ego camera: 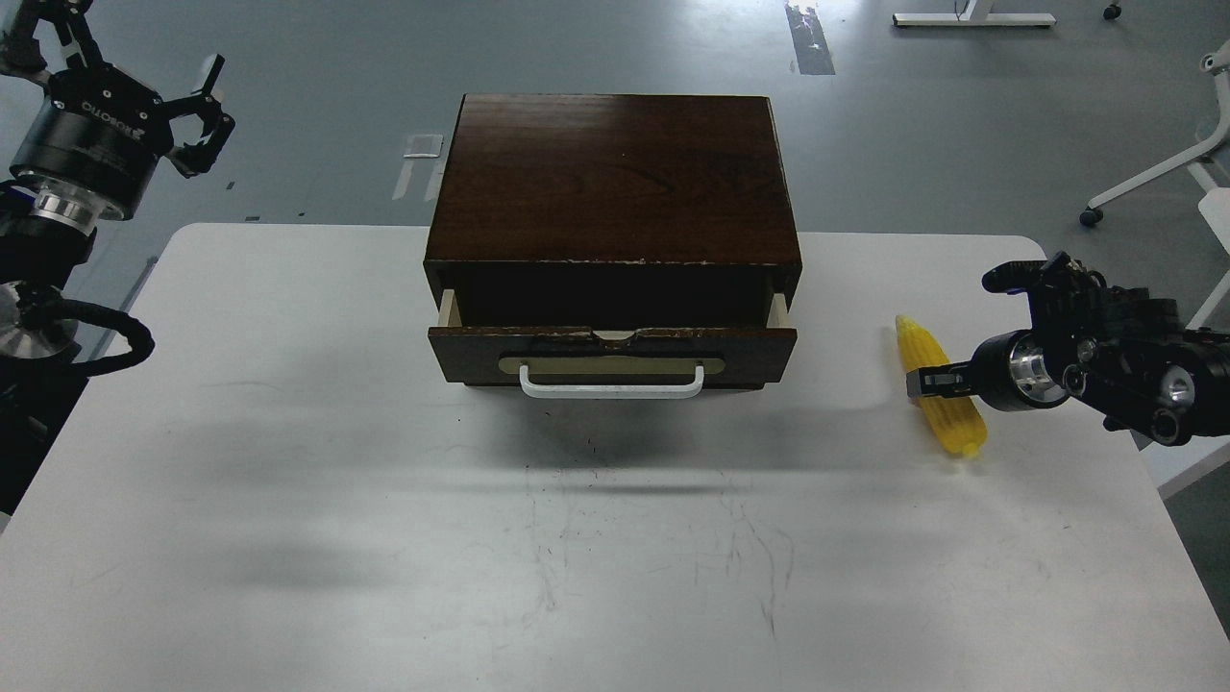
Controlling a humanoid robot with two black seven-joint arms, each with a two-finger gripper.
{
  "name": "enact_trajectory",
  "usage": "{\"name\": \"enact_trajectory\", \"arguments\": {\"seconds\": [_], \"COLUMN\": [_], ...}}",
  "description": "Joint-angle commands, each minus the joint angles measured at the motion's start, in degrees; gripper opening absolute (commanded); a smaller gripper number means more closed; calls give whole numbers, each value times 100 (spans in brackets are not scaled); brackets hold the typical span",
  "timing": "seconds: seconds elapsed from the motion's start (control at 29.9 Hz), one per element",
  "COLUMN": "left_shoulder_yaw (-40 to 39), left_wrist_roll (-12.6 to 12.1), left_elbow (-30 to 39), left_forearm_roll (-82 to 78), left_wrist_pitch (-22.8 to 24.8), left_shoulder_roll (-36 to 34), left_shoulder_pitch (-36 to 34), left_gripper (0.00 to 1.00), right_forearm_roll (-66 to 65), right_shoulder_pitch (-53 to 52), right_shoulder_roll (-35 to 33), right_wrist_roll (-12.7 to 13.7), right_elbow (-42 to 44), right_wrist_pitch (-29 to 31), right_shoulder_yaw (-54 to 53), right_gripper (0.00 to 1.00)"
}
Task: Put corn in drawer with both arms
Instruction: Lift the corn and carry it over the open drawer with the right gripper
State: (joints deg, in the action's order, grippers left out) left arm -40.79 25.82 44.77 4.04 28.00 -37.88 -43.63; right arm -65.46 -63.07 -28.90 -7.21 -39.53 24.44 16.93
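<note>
The yellow corn (pixel 947 423) lies on the white table (pixel 384 538), right of the cabinet, its pointed end away from me. My right gripper (pixel 924 382) comes in from the right and lies low across the cob's middle, touching it. Its fingers are seen edge-on, so I cannot tell them apart. The dark brown cabinet (pixel 615 178) stands at the table's back centre. Its drawer (pixel 612 348) is pulled out a short way, with the white handle (pixel 612 387) facing me and a dark inside. My left gripper (pixel 197 111) is open and empty, high at the far left, beyond the table's back edge.
The corn lies near the table's right edge (pixel 1105 384). A white chair base (pixel 1143 187) stands on the grey floor at the back right. My left arm's elbow and cables (pixel 58 327) hang over the table's left edge.
</note>
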Motion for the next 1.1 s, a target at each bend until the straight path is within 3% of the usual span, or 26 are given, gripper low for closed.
{"name": "enact_trajectory", "arguments": {"seconds": [0.0, 0.13, 0.47, 0.57, 0.7, 0.77, 0.9, 1.07], "left_shoulder_yaw": [1, 28, 107, 107, 116, 116, 116, 116], "left_wrist_roll": [-16, -60, -51, -60, -60, -60, -60, -60], "left_elbow": [-248, -565, -557, -566, -575, -575, -575, -566], "left_forearm_roll": [-34, -43, -34, -52, -61, -61, -61, -52], "left_wrist_pitch": [0, 0, 0, 0, 0, 0, 0, 0], "left_shoulder_roll": [-9, -1, 8, -9, -27, -36, -44, -264], "left_shoulder_pitch": [-92, -304, -304, -295, -260, -243, -242, -199], "left_gripper": [98, 98, 98, 98, 98, 98, 98, 98], "right_forearm_roll": [25, 51, -10, -28, -194, -640, -1828, -2786], "right_shoulder_pitch": [-91, -581, -2455, -2973, -3308, -3396, -3554, -3563], "right_shoulder_roll": [-71, -273, -247, 172, 701, 763, 851, 746], "right_wrist_roll": [1, -43, -87, -323, -404, -430, -825, -896], "right_elbow": [-28, -142, -617, -950, -1302, -1460, -1970, -2699], "right_wrist_pitch": [-44, -149, -616, -677, -1230, -1397, -1477, -1521], "right_shoulder_yaw": [-23, -120, -111, -111, -58, -76, -93, -41], "right_gripper": [0, 0, 0, 0, 0, 0, 0, 0]}}
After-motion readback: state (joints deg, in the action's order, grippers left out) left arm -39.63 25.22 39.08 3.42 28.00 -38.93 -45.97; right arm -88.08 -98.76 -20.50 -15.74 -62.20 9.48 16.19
